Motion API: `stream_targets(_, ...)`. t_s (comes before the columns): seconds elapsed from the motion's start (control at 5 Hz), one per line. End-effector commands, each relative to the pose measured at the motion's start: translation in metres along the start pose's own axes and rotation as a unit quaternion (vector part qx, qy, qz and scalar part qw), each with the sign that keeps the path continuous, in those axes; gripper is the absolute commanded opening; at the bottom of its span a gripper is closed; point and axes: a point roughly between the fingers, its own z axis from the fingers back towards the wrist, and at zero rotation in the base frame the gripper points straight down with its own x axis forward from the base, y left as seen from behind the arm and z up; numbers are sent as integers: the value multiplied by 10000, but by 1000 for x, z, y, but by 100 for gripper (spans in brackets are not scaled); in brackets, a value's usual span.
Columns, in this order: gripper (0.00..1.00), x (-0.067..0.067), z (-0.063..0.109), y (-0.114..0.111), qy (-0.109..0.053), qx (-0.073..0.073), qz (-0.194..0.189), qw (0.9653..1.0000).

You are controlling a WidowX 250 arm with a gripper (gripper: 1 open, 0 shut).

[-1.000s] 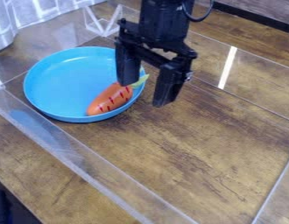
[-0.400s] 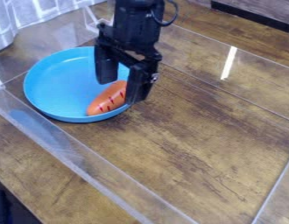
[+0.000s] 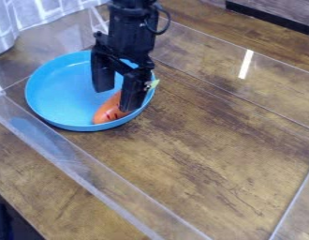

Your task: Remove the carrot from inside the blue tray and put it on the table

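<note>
Carrot: the carrot (image 3: 109, 113) lies inside the tray (image 3: 51, 91), in the part nearer the right side of the view; its orange body slants, with the blunt end toward the bottom of the view and the leafy end toward the upper right.
Carrot's marks: dark ridges across the orange; a bit of the pale green top shows beside the gripper.
Carrot's cover: the gripper hides part of its middle and upper end.
Gripper: the black gripper (image 3: 121, 88) reaches down from the top of the view over the tray and the carrot, its jaws spread apart.
Grip: nothing is pinched; whether a fingertip touches the carrot, I cannot tell.
Tray: round, shallow, bright blue, with a raised rim, lying flat on the table (image 3: 220, 141).
Table: brown wood with visible grain, glossy.
Light: a narrow white streak (image 3: 244, 65) shines on the wood at the upper right.
Clear strip: a see-through band (image 3: 88, 173) runs slantwise past the tray, from the left edge toward the bottom.
Lower left corner: something dark (image 3: 12, 225), too cut off to name.
Upper left corner: pale, crumpled-looking material (image 3: 22, 21).
</note>
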Motion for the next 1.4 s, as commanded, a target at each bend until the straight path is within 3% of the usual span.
stream_targets(0.0,100,9,8,17,-268,18,82,9996)
stream_targets(0.4,100,16,-9,31,-269,-144,150,9994)
stream_targets(0.8,100,25,-17,39,-392,-213,174,9989)
stream_targets(1.0,0,27,-20,41,-430,-252,190,9986)
stream_targets(1.2,0,29,-22,43,-460,-294,211,9983)
